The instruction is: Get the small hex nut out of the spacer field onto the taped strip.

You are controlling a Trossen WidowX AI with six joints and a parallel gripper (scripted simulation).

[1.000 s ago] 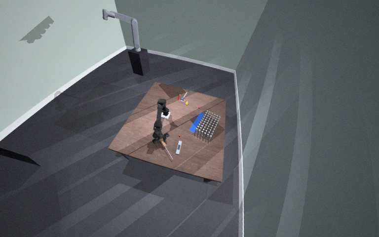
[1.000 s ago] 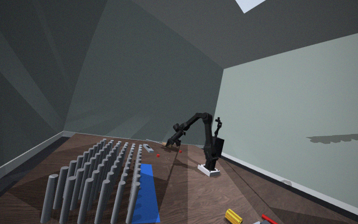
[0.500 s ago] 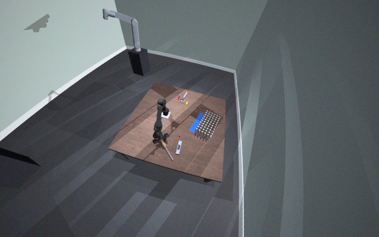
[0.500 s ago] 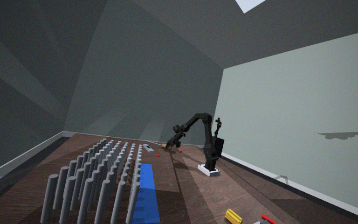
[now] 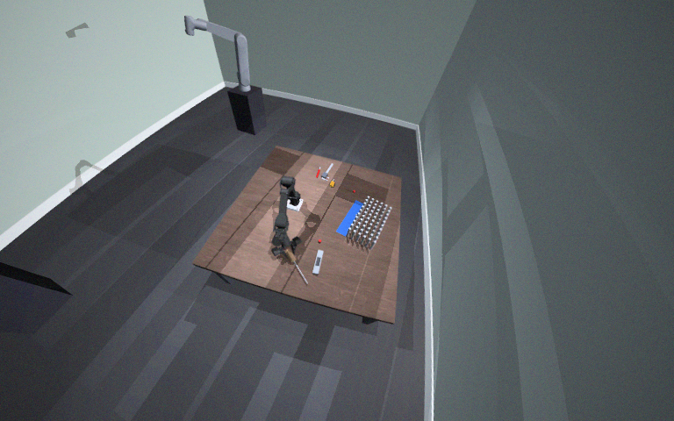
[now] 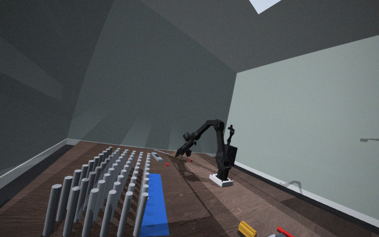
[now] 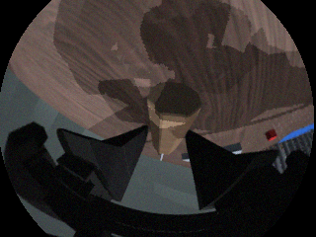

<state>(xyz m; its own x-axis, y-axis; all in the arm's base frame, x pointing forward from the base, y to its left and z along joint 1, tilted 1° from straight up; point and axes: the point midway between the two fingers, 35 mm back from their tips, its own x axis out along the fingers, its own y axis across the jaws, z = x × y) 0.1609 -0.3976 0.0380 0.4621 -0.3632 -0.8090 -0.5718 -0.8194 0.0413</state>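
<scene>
The hook tool has a wooden handle [image 5: 290, 254] [image 7: 170, 125] and a thin metal rod [image 5: 301, 273] [image 6: 162, 152]; it lies by the table's front edge, well away from the spacers. My gripper [image 5: 287, 249] [image 7: 166, 130] is open around the handle, with the fingertips close to its sides and small gaps showing. The standing spacers [image 5: 369, 220] [image 6: 94, 206] are upright in rows. The blue taped strip [image 5: 348, 218] [image 6: 158, 206] lies in front of them. A small pale thing [image 6: 147, 198], possibly the nut, shows at the strip's spacer-side edge, partly hidden behind a spacer.
A flat grey piece with a dark inset [image 5: 319, 254] [image 6: 156, 157] lies beside the tool's rod. A red cube [image 5: 319, 241] [image 6: 167, 164] [image 7: 271, 134] lies between it and the strip. A yellow block [image 5: 332, 183] [image 6: 246, 229] and a red stick [image 5: 318, 173] [image 6: 284, 231] lie at the far side.
</scene>
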